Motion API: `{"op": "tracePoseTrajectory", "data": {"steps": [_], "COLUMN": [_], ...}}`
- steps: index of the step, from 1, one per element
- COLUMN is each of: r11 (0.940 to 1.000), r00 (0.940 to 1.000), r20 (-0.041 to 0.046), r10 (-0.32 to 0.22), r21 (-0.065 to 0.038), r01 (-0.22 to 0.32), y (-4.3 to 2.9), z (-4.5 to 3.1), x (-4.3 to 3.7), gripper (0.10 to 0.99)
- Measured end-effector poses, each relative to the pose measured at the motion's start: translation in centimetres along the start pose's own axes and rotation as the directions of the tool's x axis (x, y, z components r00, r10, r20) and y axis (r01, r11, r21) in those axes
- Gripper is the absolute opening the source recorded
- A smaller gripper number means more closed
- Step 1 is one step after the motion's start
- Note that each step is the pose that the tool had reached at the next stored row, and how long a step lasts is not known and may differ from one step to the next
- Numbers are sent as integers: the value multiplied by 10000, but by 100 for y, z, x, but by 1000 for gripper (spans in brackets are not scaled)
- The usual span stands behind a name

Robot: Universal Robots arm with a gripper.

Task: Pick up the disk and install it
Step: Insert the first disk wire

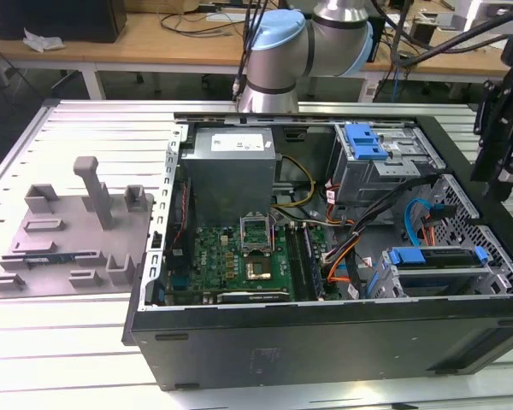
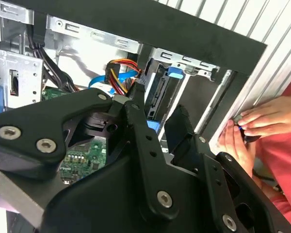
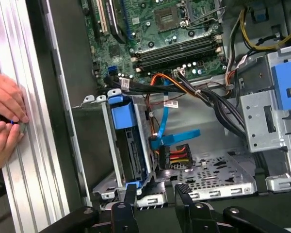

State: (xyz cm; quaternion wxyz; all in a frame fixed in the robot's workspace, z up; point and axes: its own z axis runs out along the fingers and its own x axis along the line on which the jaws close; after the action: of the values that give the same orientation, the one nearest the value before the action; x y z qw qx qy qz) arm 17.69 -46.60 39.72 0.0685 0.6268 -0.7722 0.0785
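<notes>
The gripper [image 3: 157, 194] holds its jaws apart and empty, the disk [image 3: 135, 150] nearby outside them

End effector [image 1: 504, 175] by open computer case [image 1: 325, 342] (disk [image 1: 436, 259] in its cage)

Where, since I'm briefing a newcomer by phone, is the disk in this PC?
Find the open black PC case on the metal table. In its near corner on the exterior view's right stands a metal cage, and the disk sits in it. It is flat, grey and blue-framed, whereas the blue latch on the farther bay is a bare tab.
</notes>
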Motion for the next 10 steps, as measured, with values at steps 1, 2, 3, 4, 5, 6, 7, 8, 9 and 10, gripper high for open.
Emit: {"op": "tracePoseTrajectory", "data": {"steps": [1, 2, 3, 4, 5, 6, 7, 8, 9, 10], "r11": [10000, 10000, 10000, 10000, 10000, 10000, 10000, 9999, 9999, 9999], "r00": [10000, 10000, 9999, 9999, 9996, 9994, 9991, 9988, 9984, 9979], "r20": [-14, -53, -113, -167, -284, -357, -427, -496, -559, -638], "r10": [0, 2, 5, 7, 17, 24, 30, 38, 46, 60], "r21": [3, 10, 22, 34, 57, 71, 85, 98, 110, 124], "r01": [0, -2, -4, -7, -15, -21, -27, -33, -40, -52], "y": [25, 71, 92, 102, 115, 122, 129, 137, 144, 153], "z": [12, 34, 44, 51, 61, 68, 74, 80, 87, 99], "x": [-12, -31, -35, -37, -40, -41, -43, -44, -46, -51], "gripper": [447, 447, 447, 447, 447, 447, 447, 447, 431, 365]}}
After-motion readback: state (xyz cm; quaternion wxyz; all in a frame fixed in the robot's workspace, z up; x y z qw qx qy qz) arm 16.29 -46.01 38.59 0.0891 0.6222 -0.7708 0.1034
